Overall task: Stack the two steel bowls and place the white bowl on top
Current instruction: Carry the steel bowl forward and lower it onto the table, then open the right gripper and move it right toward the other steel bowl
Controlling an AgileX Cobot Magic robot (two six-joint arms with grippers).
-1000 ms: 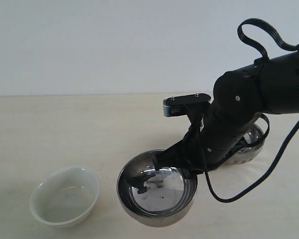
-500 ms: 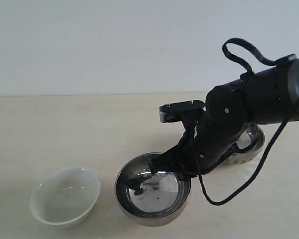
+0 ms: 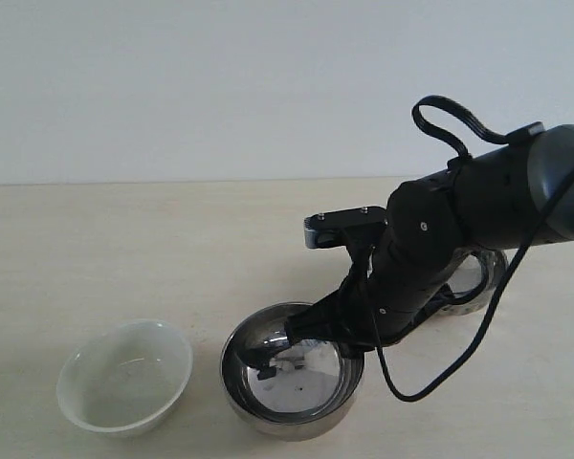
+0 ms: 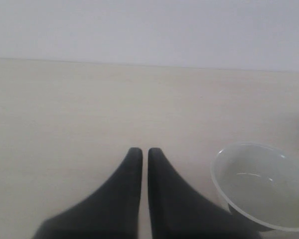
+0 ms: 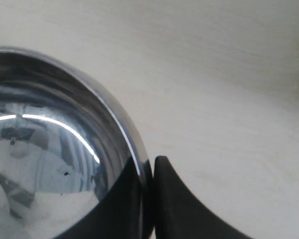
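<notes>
**Exterior view.** The right pincer [image 3: 304,330] is clamped on the right rim of the near steel bowl [image 3: 292,382], low over the bench [image 3: 124,249]. Whether the bowl rests on the bench or hangs just clear cannot be told. The far steel bowl [image 3: 476,273] stands behind the right arm, on the right and well apart from the held bowl. The white bowl [image 3: 124,378] stands upright on the left, near the held bowl but not touching it. The left pincer is out of view here.

**Left wrist view.** The left pincer [image 4: 140,155] has its fingers together, with only a hairline gap and nothing between them. The white bowl [image 4: 261,184] lies just beside it, off to one side of the finger line. The left arm is judged the nearer one for this bowl.

**Right wrist view.** The right pincer [image 5: 148,172] has one finger inside and one outside the wall of the steel bowl [image 5: 50,149], and grips the rim. Bare bench [image 5: 229,74] lies beyond. The other steel bowl is not visible here.
</notes>
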